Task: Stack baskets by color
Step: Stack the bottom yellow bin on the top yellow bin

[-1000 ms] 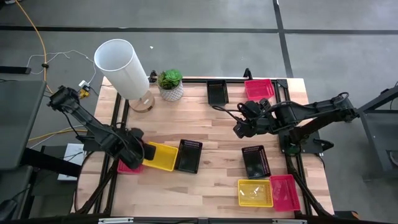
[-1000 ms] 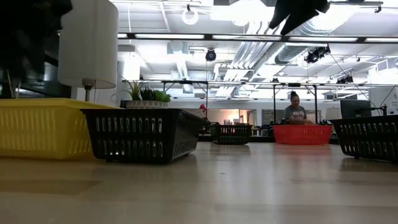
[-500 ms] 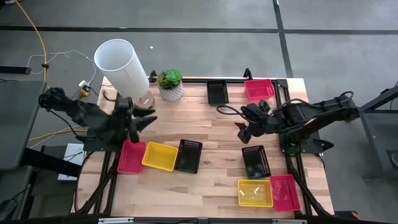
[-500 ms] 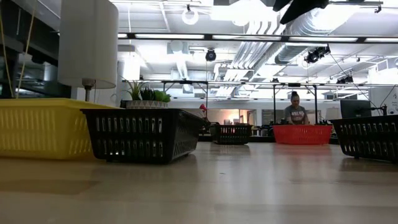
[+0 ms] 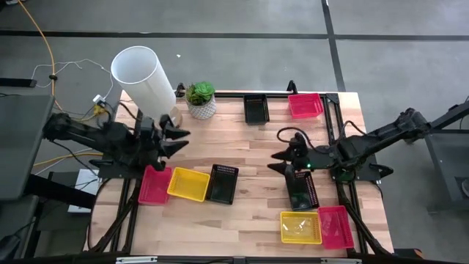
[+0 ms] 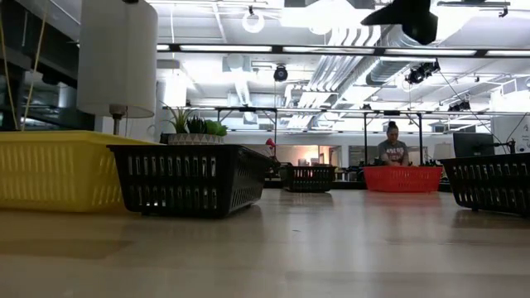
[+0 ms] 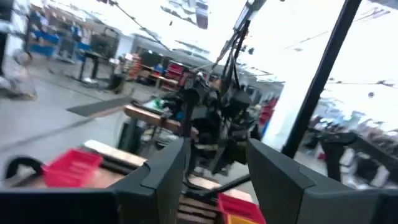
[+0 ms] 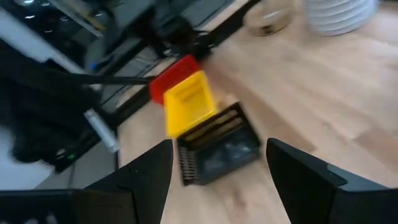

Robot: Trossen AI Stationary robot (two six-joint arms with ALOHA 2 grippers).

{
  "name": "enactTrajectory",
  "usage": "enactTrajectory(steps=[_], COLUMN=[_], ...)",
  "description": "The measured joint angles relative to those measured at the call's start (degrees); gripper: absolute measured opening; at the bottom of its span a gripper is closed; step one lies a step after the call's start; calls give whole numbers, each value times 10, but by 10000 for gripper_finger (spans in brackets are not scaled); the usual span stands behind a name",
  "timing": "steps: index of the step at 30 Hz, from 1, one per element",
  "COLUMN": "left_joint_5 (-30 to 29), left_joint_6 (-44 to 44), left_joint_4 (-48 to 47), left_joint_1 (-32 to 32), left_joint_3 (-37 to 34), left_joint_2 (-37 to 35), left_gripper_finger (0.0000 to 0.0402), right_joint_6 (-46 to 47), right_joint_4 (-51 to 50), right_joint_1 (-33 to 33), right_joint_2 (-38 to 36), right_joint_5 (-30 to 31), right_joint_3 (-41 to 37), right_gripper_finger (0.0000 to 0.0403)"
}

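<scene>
On the left of the table, a red basket, a yellow basket and a black basket stand side by side on their bases. My left gripper hangs open above the table beyond them, pointing roughly level toward the right. My right gripper is open and empty in the air, just beyond a black basket on the right. A yellow basket and a red basket sit near the front right. A black basket and a red basket sit at the far edge.
A tall white cylinder and a white pot with a green plant stand at the far left. Bare wood lies in the table's middle. In the low view a person is far off in the room behind.
My left gripper has risen from the yellow and red baskets at the left, gone toward the far edge, and tipped from pointing down to about level. My right gripper has moved toward the near edge, toward the black basket on the right.
</scene>
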Motion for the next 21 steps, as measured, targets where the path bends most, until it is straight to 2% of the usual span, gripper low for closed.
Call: enactTrajectory(steps=[2,5,11,15,18,21], left_joint_5=[9,5,-8,-11,-11,-16], left_joint_6=[-16,-7,22,22,22,28], left_joint_4=[32,29,41,42,41,38], left_joint_1=[5,5,5,5,5,5], left_joint_3=[-22,-26,-20,-18,-18,-18], left_joint_2=[2,2,0,0,0,0], left_gripper_finger=[161,161,161,161,161,161], right_joint_6=[-14,-47,-110,-106,-83,-70], right_joint_4=[-1,-45,-233,-345,-375,-365], right_joint_1=[0,1,30,72,111,150], right_joint_2=[6,25,121,193,231,256], right_joint_5=[-38,-91,-197,-268,-288,-269], right_joint_3=[4,39,138,181,186,185], right_gripper_finger=[247,247,247,247,247,247])
